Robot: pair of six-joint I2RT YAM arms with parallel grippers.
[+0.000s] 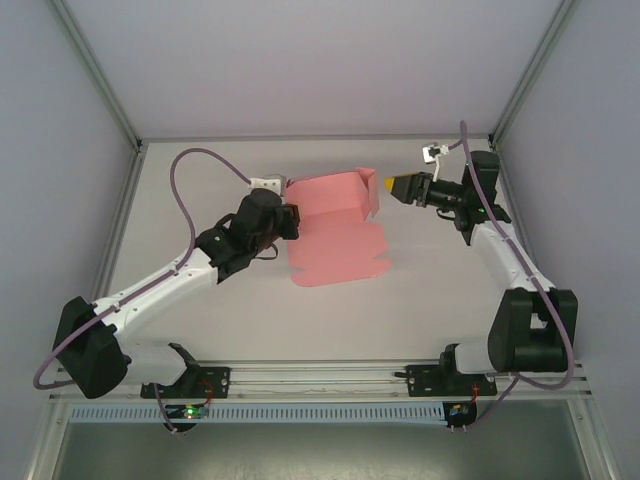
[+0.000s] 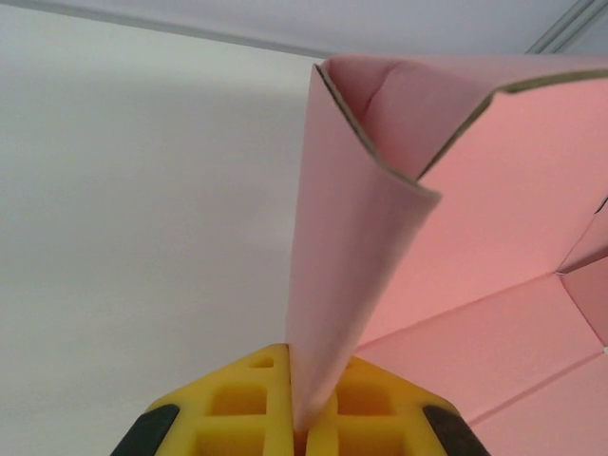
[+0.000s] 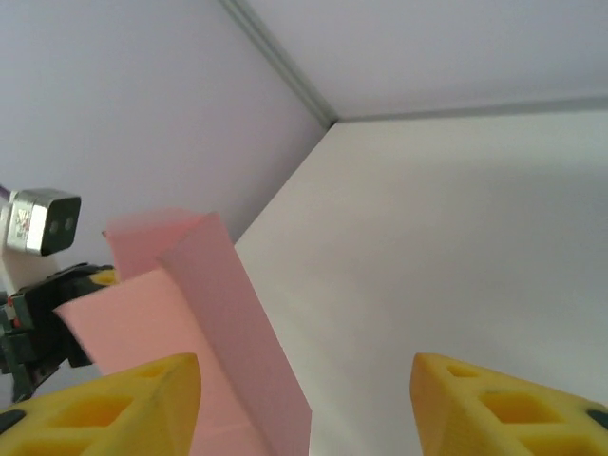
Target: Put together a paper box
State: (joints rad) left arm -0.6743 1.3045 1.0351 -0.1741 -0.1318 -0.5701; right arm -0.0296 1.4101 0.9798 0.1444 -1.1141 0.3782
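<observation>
The paper box (image 1: 335, 230) is a pink card sheet lying mid-table, its back and side flaps folded up. My left gripper (image 1: 293, 222) is at the sheet's left side, shut on an upright pink flap (image 2: 342, 285) that is pinched between the yellow fingers (image 2: 237, 399). My right gripper (image 1: 390, 184) hovers at the box's back right corner, pointing left. In the right wrist view its jaws (image 3: 304, 366) stand open. A raised pink flap (image 3: 214, 304) stands ahead of them, beyond the left finger (image 3: 133, 399), without touching either.
The white table (image 1: 200, 180) is enclosed by pale walls and metal corner posts (image 1: 520, 95). A rail (image 1: 320, 375) with both arm bases runs along the near edge. The left arm's purple cable (image 1: 185, 195) loops over the left side.
</observation>
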